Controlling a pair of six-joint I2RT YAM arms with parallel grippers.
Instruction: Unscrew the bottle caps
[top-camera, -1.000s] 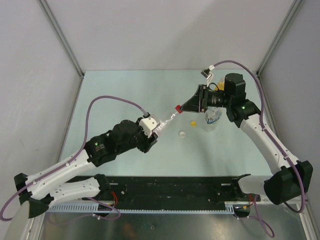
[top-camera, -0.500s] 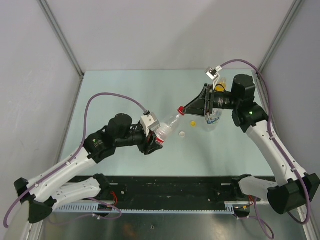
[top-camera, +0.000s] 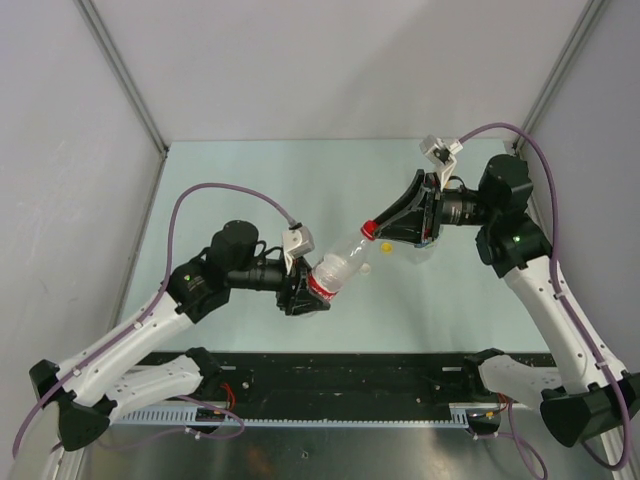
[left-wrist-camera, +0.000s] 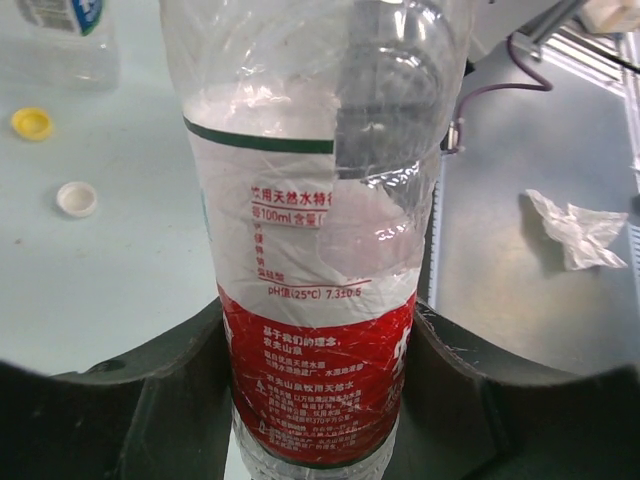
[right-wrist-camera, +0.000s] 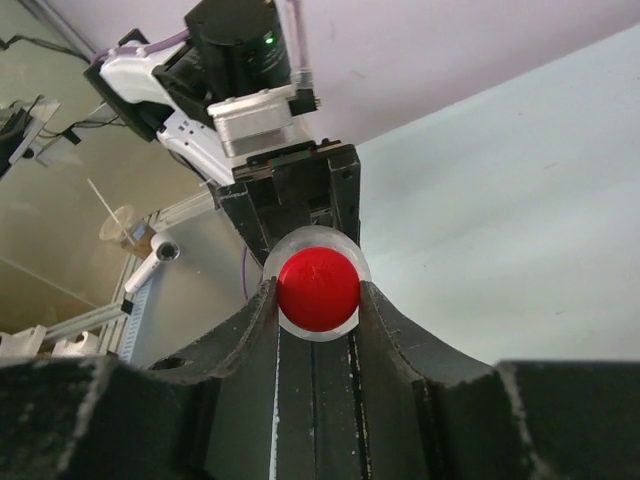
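The left fingers (left-wrist-camera: 150, 405) squeezed the clear plastic bottle with the red-white label (left-wrist-camera: 312, 250). The right fingers (right-wrist-camera: 238, 352) pinched its small round red cap (right-wrist-camera: 318, 290).

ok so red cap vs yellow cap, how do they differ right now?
The red cap sits at the mouth of the red-label bottle, held aloft; the yellow cap lies loose on the table. The right hand pinches the red cap; nothing touches the yellow cap. Both are small round screw caps.
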